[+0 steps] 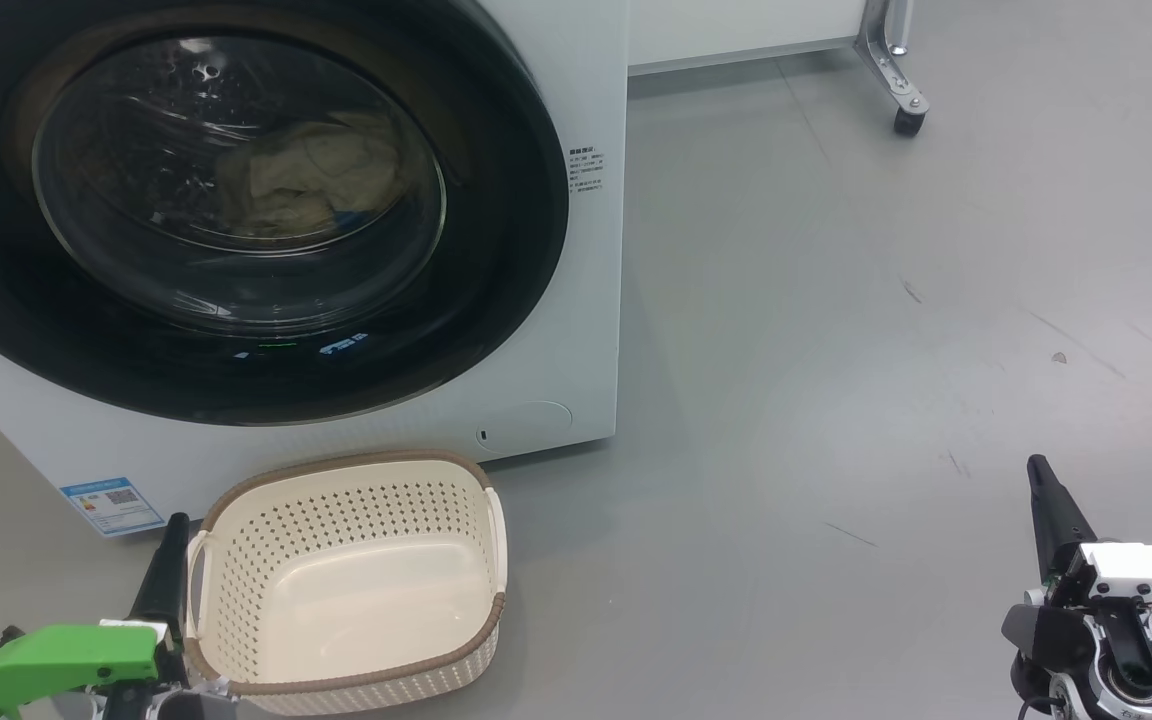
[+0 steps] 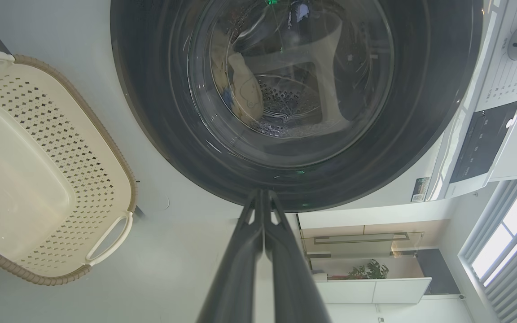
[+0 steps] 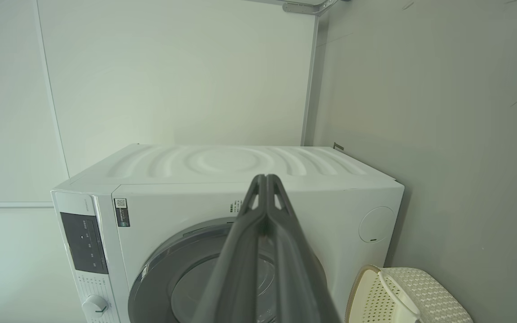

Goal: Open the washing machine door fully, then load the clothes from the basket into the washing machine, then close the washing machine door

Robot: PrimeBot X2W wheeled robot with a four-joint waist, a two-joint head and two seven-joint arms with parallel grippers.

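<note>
Both left gripper (image 2: 263,194) and right gripper (image 3: 265,178) have jaws clenched empty, basket (image 1: 336,512) before shut washing machine door (image 1: 511,220).

White washing machine (image 1: 591,330), round black-rimmed door (image 1: 506,230) shut, cream clothes (image 1: 306,185) behind its glass, empty perforated basket (image 1: 336,520) just in front

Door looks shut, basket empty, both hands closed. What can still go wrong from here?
1. The washing machine door looks closed with the clothes behind its glass, but the pictures cannot show whether it latched. It might swing back open.
2. The left hand sits right beside the basket, next to its near handle. A careless move there could snag or shove the basket.
</note>
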